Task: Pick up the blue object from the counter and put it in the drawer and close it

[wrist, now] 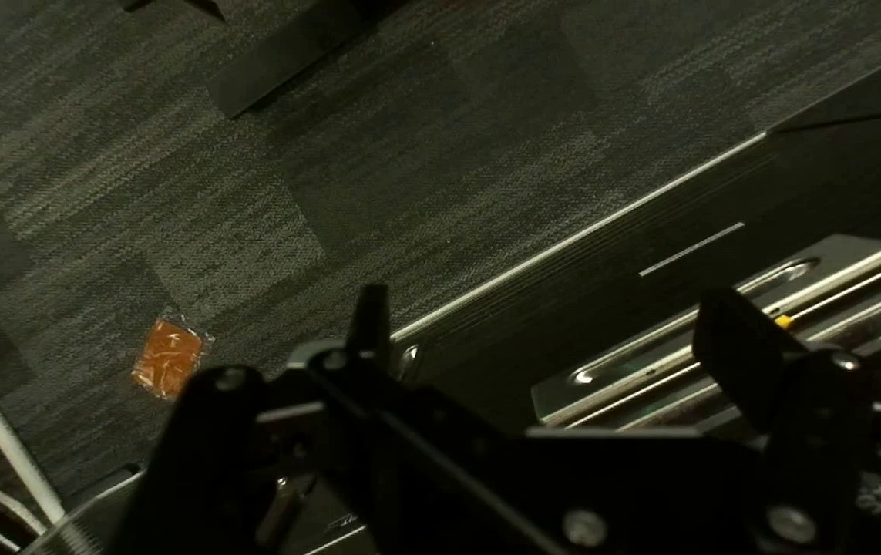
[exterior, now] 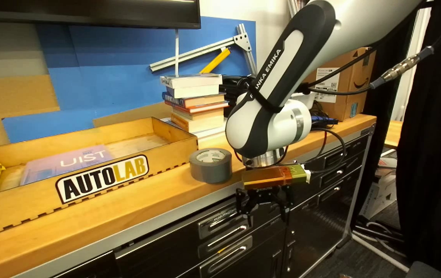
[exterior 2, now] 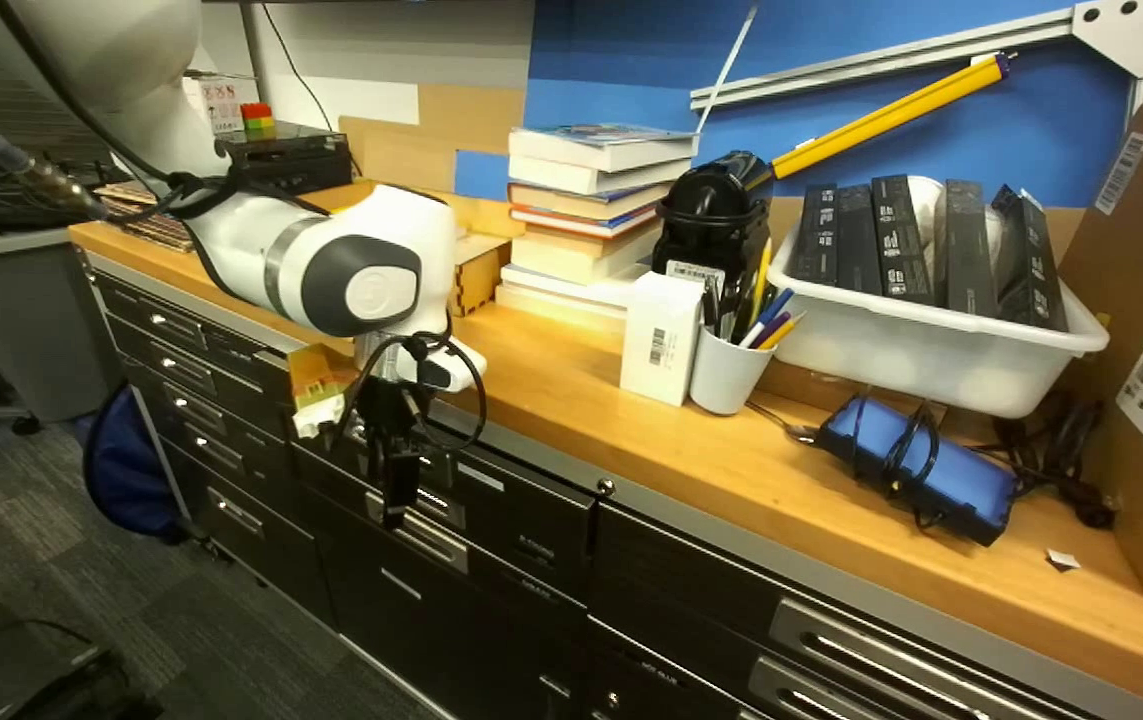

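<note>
My gripper [exterior: 266, 222] hangs in front of the cabinets, pointing down. It is open with nothing between its fingers, as the wrist view [wrist: 556, 331] shows, and it also shows in an exterior view [exterior 2: 394, 510]. The drawer [exterior: 166, 245] is a dark top drawer under the counter [exterior: 174, 193], beside and behind my gripper; its front also shows in an exterior view [exterior 2: 536, 520]. It looks shut or nearly shut; I cannot tell which. Drawer handles show beyond the right finger in the wrist view. The small blue object is hidden or out of view.
A grey tape roll [exterior: 210, 166] stands near the counter edge, beside the wooden AUTOLAB tray [exterior: 174, 148]. A book stack [exterior: 195, 104], white bin [exterior 2: 931, 340], pen cup [exterior 2: 726, 375] and cable-wrapped blue device [exterior 2: 916, 460] stand on the counter. An orange packet [wrist: 169, 358] lies on the floor.
</note>
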Available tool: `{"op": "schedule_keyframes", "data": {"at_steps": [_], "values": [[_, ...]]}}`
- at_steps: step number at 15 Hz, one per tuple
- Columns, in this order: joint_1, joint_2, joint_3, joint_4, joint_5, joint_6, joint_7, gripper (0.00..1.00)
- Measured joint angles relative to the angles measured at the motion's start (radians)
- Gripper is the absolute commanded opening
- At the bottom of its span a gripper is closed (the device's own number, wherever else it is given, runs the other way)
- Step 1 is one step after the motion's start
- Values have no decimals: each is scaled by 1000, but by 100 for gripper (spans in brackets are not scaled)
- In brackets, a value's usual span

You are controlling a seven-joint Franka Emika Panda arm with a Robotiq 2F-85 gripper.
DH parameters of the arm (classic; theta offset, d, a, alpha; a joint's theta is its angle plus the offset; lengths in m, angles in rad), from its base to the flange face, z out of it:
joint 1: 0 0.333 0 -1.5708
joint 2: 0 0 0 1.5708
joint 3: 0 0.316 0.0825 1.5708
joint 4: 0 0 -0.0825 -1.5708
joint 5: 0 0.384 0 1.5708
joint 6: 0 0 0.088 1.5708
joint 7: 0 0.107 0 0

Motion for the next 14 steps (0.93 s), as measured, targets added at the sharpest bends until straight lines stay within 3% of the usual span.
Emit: {"op": "schedule_keyframes", "data": {"at_steps": [4, 12, 14], "values": [[1, 29, -10, 21, 4, 4, 81, 100], [41, 38, -38, 16, -22, 26, 425, 100], [42, 31, -38, 15, -48, 22, 428, 100]]}}
